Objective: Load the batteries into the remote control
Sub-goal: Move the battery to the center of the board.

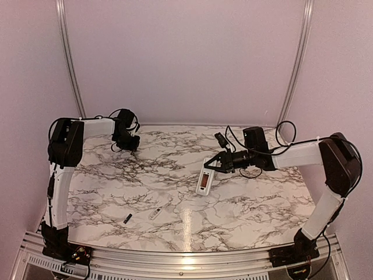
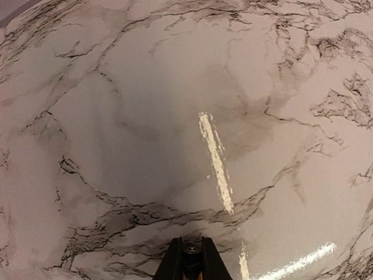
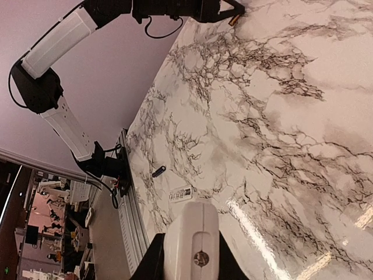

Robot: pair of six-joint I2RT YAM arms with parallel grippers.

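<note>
My right jaws clamped on remote point(image 1: 205, 179), red slot up. Left jaws closed on battery, far off. Dark battery point(image 1: 127, 219), flat white piece lay on worktop point(image 1: 262, 201) near front. I held only end: remote might twist, drop.

Left end effector point(image 1: 135, 149) closed on a battery, right end effector point(image 1: 208, 167) clamped.

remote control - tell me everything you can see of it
The remote control is a slim white rectangle that looks like plastic, with its back facing up and a reddish-orange recessed slot showing. The right hand grips its far end. It angles down toward the table, but I cannot tell whether the near end touches. The right wrist view shows a rounded white end with a small hole.
</note>
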